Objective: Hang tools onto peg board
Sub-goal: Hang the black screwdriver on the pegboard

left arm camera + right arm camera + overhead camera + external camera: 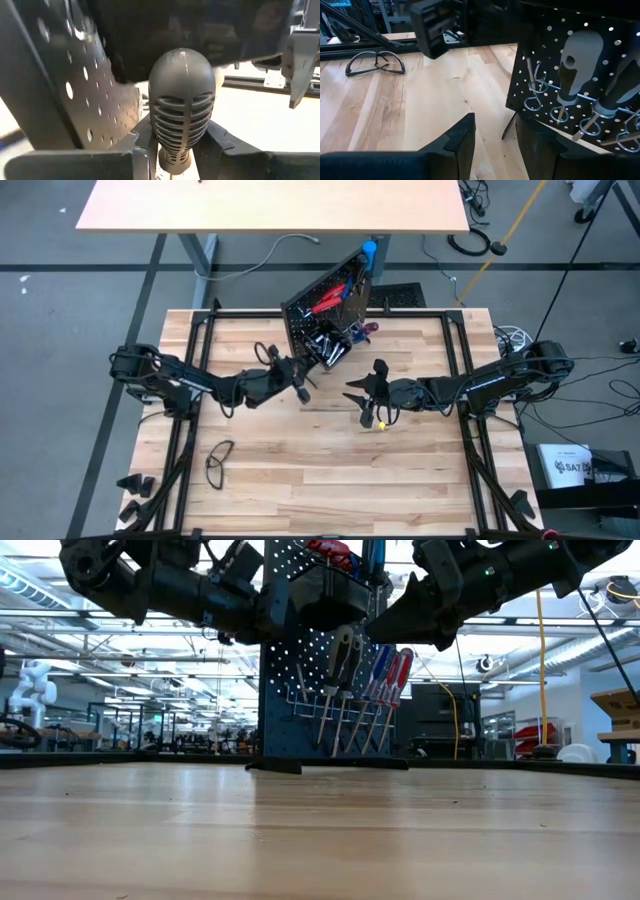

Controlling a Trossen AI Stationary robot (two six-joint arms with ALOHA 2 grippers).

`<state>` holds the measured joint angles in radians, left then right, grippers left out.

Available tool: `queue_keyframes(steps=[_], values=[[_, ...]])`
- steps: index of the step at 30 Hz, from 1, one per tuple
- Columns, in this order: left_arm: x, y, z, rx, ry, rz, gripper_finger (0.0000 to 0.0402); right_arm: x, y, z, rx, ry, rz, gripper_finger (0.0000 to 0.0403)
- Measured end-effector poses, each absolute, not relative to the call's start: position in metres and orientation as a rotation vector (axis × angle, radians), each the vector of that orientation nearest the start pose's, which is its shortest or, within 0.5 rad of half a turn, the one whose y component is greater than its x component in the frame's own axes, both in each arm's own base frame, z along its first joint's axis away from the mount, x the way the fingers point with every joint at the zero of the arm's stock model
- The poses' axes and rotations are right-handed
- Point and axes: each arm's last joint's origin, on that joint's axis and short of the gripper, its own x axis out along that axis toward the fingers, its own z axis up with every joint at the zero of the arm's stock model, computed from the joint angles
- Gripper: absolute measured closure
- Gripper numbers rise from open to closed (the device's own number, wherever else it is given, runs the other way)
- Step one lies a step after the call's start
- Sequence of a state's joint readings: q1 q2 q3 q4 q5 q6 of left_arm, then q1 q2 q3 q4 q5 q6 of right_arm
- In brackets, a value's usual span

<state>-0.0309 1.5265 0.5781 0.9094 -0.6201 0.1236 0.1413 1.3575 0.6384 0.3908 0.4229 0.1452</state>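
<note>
The left gripper (175,150) was closed on a black ribbed screwdriver handle (182,100), holding it right beside the peg board (325,305), which stood upright at the far middle of the table (300,490) — so the step in hand appeared to be hanging this one tool. In the low view a row of screwdrivers (375,680) with black, blue and red handles already hung through the wire hooks on the board's face, and in the high view red-handled pliers (330,298) showed higher up. The right gripper (495,135) hovered near the board's lower edge with its fingers parted and nothing between them; it seemed to be waiting. A pair of safety glasses (218,460) lay well apart on the near left of the table. The next move likely called for lining the shaft up over a free hook ring, lowering it until the handle seated — then releasing, without knocking the neighbouring tools
</note>
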Motion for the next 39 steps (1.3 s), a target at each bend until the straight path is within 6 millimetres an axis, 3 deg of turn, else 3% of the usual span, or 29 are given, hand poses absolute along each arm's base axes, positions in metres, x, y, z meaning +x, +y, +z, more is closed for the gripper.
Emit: queue_keyframes(steps=[9,24,39], values=[[0.291,0.019,0.195,0.030,0.084,0.588,0.0312,0.276,0.027,0.215,0.059,0.294,-0.303,0.0270],[0.291,0.030,0.193,0.007,0.104,0.566,0.0312,0.276,0.025,0.215,0.057,0.292,-0.323,0.0270],[0.304,0.031,0.201,0.027,0.212,0.549,0.0312,0.276,0.025,0.215,0.058,0.291,-0.335,0.0270]])
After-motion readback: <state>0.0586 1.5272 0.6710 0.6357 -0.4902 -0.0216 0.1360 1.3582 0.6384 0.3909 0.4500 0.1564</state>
